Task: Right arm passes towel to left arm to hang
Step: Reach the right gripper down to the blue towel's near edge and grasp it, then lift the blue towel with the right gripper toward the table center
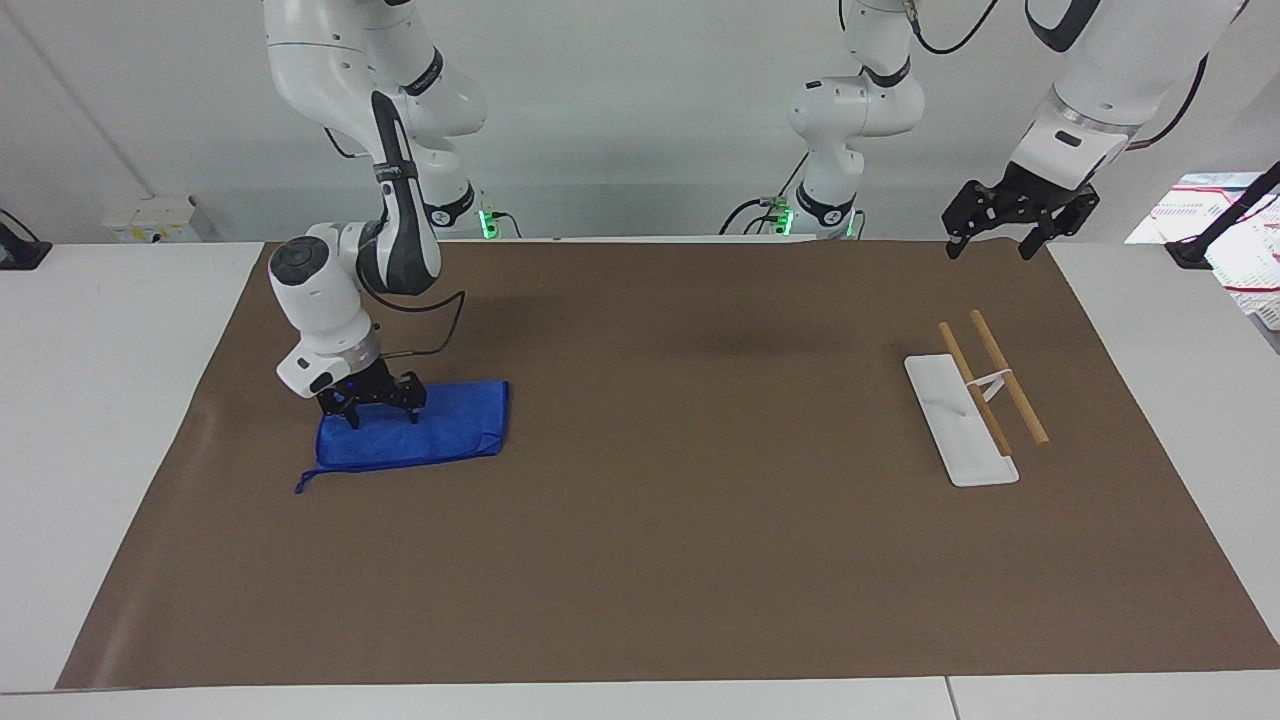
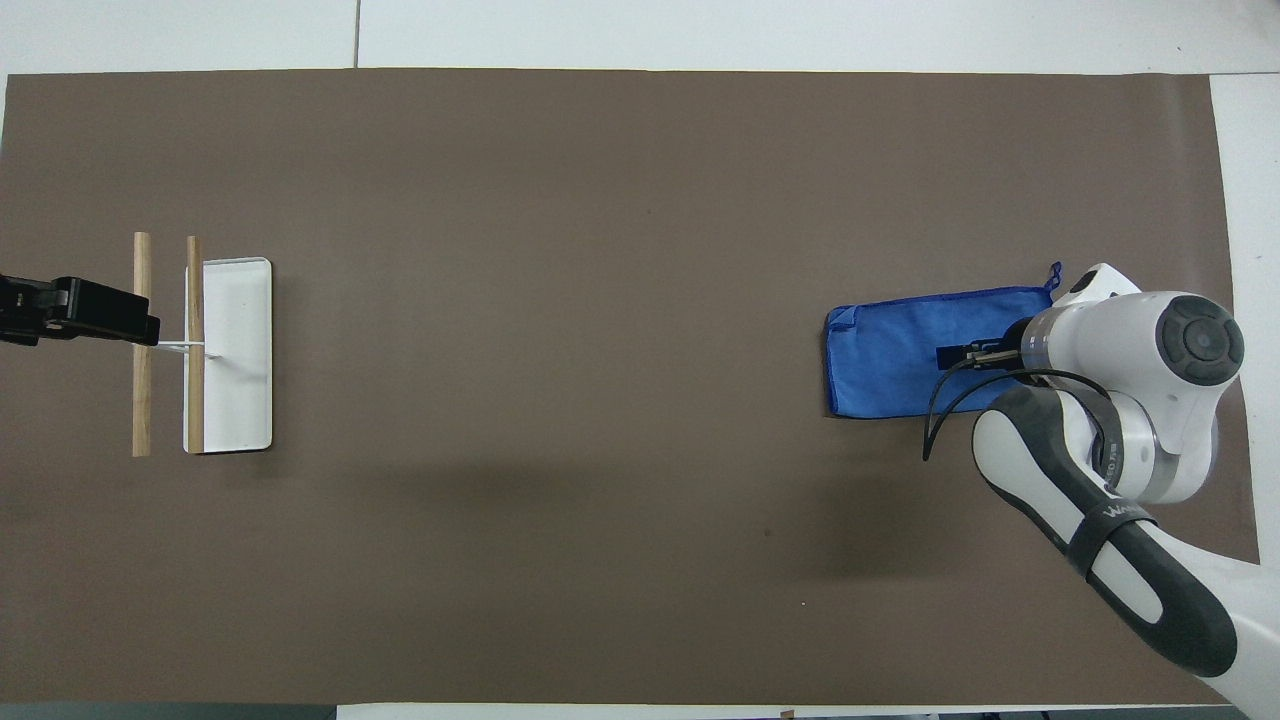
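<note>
While the left gripper point(image 1: 985, 243) hangs spread wide high in the air over the mat's point(image 1: 660, 520) end where the rack stands, the left arm waits. The right gripper point(image 1: 378, 408), fingers apart, is down on the towel point(image 1: 440, 432), which lies flat at the right arm's end. The rack point(image 1: 965, 410) stands well apart from the towel, at the left arm's end.

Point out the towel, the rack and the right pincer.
towel point(image 1: 455, 428): facing view, middle of the blue cloth.
rack point(image 1: 960, 435): facing view, bare white base plate.
right pincer point(image 1: 371, 405): facing view, midway between its fingertips, down at the towel.
</note>
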Available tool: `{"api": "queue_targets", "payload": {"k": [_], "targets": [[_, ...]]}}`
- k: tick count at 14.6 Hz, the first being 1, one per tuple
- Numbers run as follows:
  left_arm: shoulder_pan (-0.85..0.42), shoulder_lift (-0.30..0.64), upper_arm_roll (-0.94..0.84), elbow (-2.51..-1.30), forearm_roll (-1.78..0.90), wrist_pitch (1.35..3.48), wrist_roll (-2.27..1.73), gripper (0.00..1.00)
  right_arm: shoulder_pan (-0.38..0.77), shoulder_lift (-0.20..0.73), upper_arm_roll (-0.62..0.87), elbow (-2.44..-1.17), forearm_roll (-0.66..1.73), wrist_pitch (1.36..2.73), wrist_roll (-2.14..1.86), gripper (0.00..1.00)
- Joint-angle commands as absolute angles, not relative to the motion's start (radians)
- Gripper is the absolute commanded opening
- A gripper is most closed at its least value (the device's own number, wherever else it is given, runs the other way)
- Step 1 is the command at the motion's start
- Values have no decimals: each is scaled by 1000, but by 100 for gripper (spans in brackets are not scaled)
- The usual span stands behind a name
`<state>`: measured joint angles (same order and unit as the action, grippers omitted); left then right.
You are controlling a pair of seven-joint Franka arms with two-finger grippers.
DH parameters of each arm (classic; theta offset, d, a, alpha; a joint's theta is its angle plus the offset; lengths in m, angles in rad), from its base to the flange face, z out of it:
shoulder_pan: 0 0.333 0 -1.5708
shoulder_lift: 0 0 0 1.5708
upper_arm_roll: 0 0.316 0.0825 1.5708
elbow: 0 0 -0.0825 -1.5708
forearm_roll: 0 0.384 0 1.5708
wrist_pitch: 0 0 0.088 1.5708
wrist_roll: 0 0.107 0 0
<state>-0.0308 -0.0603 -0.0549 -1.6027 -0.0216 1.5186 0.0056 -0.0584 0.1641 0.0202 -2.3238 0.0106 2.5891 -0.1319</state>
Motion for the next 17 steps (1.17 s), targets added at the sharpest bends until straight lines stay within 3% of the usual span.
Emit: {"api": "queue_targets", "payload": {"k": [1,3,7,17], "targets": [[-28,-25,-57,-1572,-8,1537,3,100,-67,160,26,-2330,35,2602,-186,46],[-26,-26,-57,-1577,-12,1555,11,100,-66,160,26,-2330,35,2597,-186,0],[-26,-37,-55,-1598,-14,1560,71,100,-66,155,26,-2319,35,2565,-173,0],[-26,-72,-57,-1632,-14,1543,55,100,-46,51,55,-1901,214,1965,-65,0]]}}
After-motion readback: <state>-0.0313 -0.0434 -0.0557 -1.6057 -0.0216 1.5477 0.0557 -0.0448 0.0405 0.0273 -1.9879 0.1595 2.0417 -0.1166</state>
